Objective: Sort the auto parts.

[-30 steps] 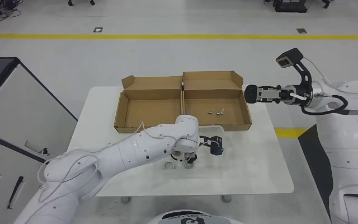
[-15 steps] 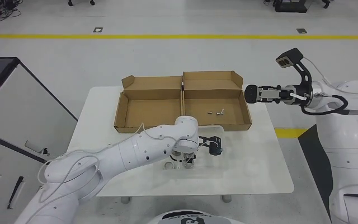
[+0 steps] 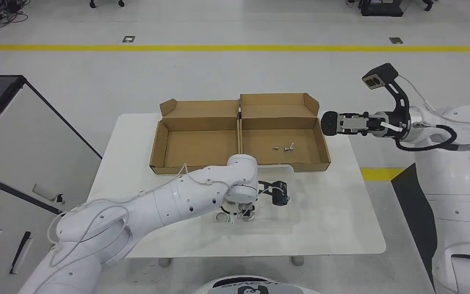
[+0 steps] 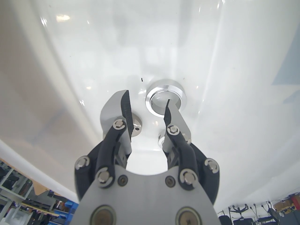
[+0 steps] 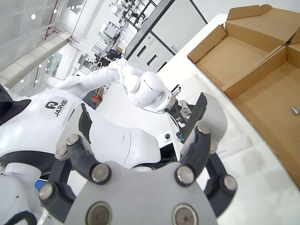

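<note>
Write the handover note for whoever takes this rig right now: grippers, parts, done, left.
Grippers: the left gripper is open, low in the clear tray, with its fingers on either side of the far wall of a metal ring; it grips nothing. The right gripper is open and holds nothing, beside the right box.
Parts: the ring, a flanged disc and a small metal piece lie in the tray. Some small bolts lie in the right box.
Done: apparently only those bolts.
Left: the tray's parts, probably the ring first.
</note>
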Robot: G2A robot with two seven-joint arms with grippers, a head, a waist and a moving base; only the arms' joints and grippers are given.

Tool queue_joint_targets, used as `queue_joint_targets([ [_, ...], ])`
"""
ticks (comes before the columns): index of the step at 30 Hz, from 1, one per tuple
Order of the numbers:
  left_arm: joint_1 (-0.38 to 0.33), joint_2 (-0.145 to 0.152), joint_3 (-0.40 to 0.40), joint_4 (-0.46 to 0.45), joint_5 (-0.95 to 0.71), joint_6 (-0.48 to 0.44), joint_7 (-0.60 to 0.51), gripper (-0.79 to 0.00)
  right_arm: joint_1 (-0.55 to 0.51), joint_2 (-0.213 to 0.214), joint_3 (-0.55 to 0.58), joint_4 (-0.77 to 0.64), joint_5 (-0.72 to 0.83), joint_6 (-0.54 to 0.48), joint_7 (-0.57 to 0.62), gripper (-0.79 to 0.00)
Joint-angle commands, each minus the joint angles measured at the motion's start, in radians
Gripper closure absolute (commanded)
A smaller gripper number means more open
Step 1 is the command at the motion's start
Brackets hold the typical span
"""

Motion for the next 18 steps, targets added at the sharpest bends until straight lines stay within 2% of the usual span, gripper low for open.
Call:
queue_joint_targets([
  [1,0.001,-0.002,0.0,0.004,0.003,0.001,-0.001,-0.32,0.0,0.0,0.0,0.0,0.0,0.0,0.0,-0.785],
  [18,0.012,-0.026,0.0,0.057,-0.005,0.008,-0.008,-0.265,0.0,0.0,0.0,0.0,0.0,0.0,0.0,-0.785],
])
